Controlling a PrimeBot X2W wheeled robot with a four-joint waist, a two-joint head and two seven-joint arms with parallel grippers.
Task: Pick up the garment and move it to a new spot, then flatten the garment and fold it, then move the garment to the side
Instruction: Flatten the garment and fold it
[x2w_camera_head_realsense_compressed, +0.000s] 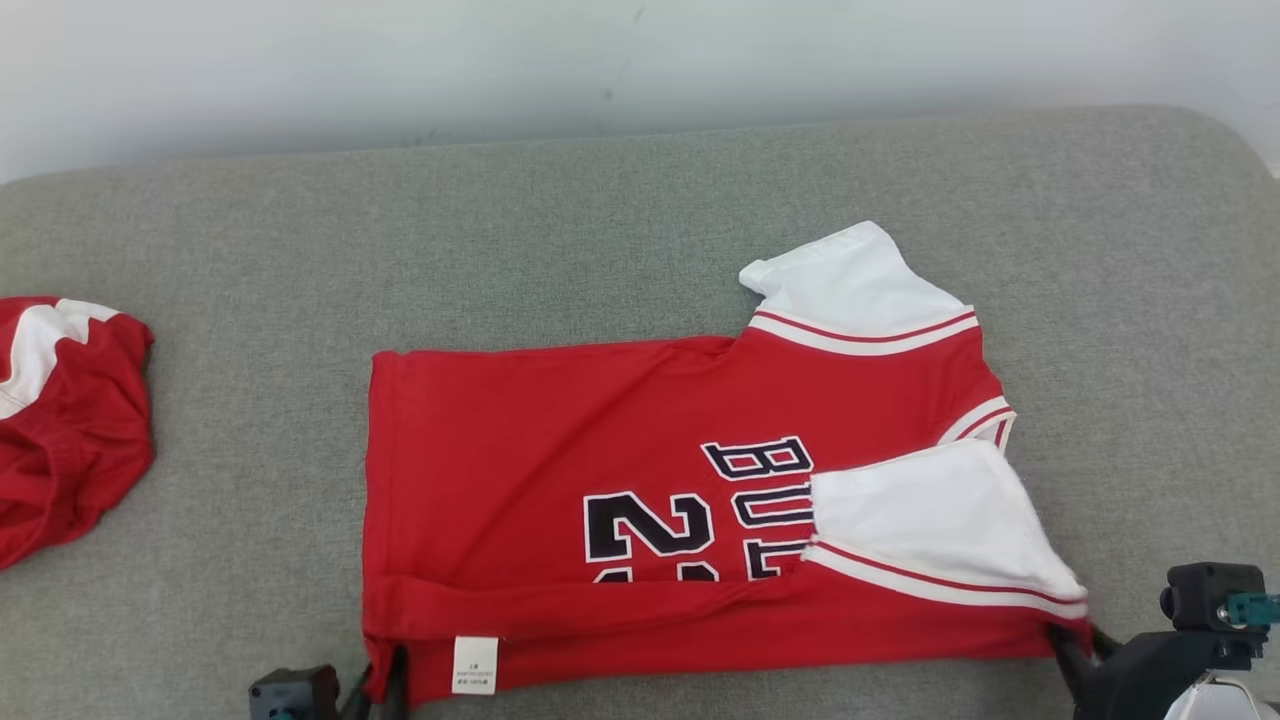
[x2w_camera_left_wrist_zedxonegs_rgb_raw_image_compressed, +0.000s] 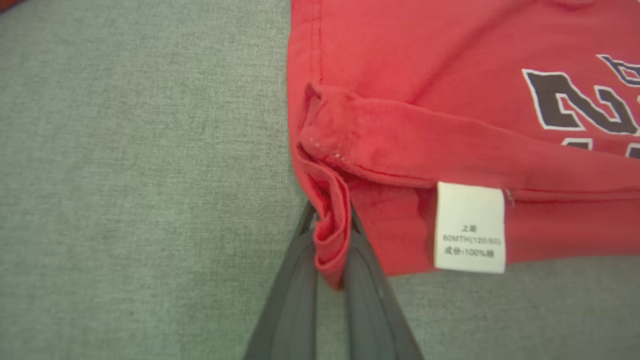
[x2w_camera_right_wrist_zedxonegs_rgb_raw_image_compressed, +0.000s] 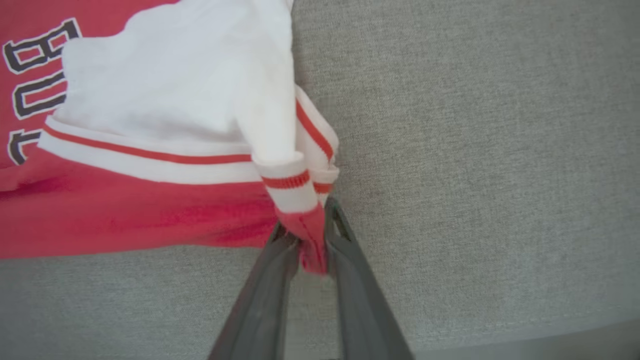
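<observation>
We find the garment (x2w_camera_head_realsense_compressed: 560, 430) on the cushion (x2w_camera_head_realsense_compressed: 640, 220), midway across it. Another cloth (x2w_camera_head_realsense_compressed: 70, 420) lies well apart at its left.

Setting: indoor, home-like or a mock-up of one; cannot tell which. Evidence:
- Grey woven upholstery (x2w_camera_head_realsense_compressed: 640, 220), like a bed or sofa seat, spreads ahead of and to both sides of the left gripper's fingers (x2w_camera_left_wrist_zedxonegs_rgb_raw_image_compressed: 292, 300) and the right gripper's fingers (x2w_camera_right_wrist_zedxonegs_rgb_raw_image_compressed: 262, 305).
- The corner well beyond the right pair is rounded.
- A plain pale wall (x2w_camera_head_realsense_compressed: 500, 60) stands past it.
- Clothing: a red jersey (x2w_camera_head_realsense_compressed: 560, 420) lies just ahead of both pairs, and a second red garment (x2w_camera_head_realsense_compressed: 70, 420) lies well out to the left.
</observation>
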